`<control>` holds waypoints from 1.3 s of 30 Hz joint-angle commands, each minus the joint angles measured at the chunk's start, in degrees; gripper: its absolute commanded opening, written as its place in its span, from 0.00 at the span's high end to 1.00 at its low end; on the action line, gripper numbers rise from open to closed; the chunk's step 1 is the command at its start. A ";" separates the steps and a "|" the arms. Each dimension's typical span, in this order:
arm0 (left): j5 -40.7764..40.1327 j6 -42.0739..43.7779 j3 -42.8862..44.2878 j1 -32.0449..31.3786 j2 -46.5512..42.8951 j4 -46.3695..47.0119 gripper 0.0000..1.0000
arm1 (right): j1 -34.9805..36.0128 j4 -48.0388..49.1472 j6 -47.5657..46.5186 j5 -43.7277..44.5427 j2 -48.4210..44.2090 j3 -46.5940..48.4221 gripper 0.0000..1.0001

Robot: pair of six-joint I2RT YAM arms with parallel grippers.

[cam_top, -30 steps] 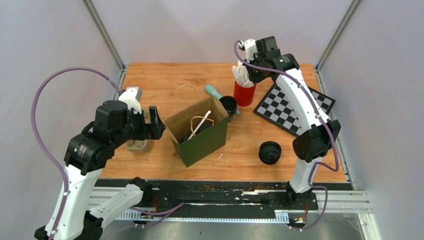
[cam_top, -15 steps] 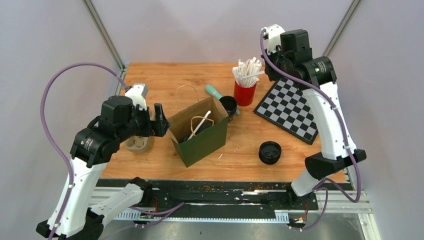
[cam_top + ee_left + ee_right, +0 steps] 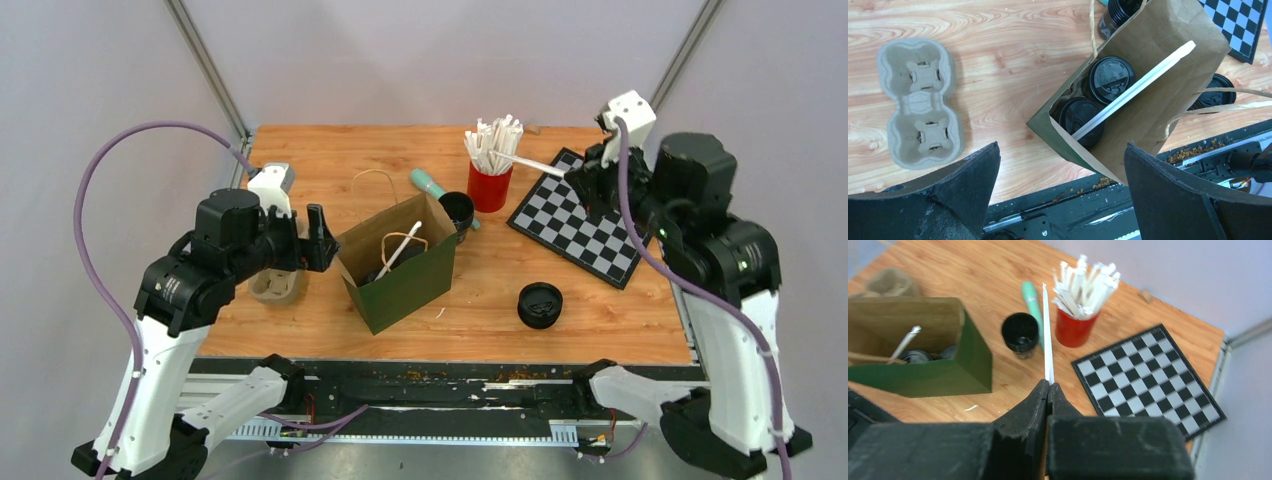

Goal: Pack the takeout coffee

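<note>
R end effector pinches a white straw above the tabletop, L end effector gapes wide just beside green bag w/ two lidded cups inside.

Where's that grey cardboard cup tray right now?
In the top view, the cup tray lies on the table's left side, partly hidden beneath the left arm, just left of the green paper bag.
</note>
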 commanded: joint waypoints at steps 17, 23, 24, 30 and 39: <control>0.61 -0.30 8.99 -0.15 -0.80 0.50 0.00 | 0.36 15.51 1.81 -46.32 -9.76 -11.49 1.00; -2.42 0.16 10.51 -0.15 -1.36 -0.10 0.00 | 0.37 16.99 2.03 -50.03 -7.23 -13.73 1.00; -2.31 0.11 10.33 -0.15 -1.49 -0.06 0.00 | 0.33 17.05 1.57 -50.11 -6.43 -13.62 1.00; -1.40 -0.12 9.08 -0.15 -2.34 -0.15 0.00 | 0.36 14.22 -4.90 -50.26 1.05 -10.25 1.00; -2.08 -0.11 5.20 -0.15 -5.17 -0.82 0.00 | 0.55 16.13 -7.25 -53.62 11.90 -6.26 1.00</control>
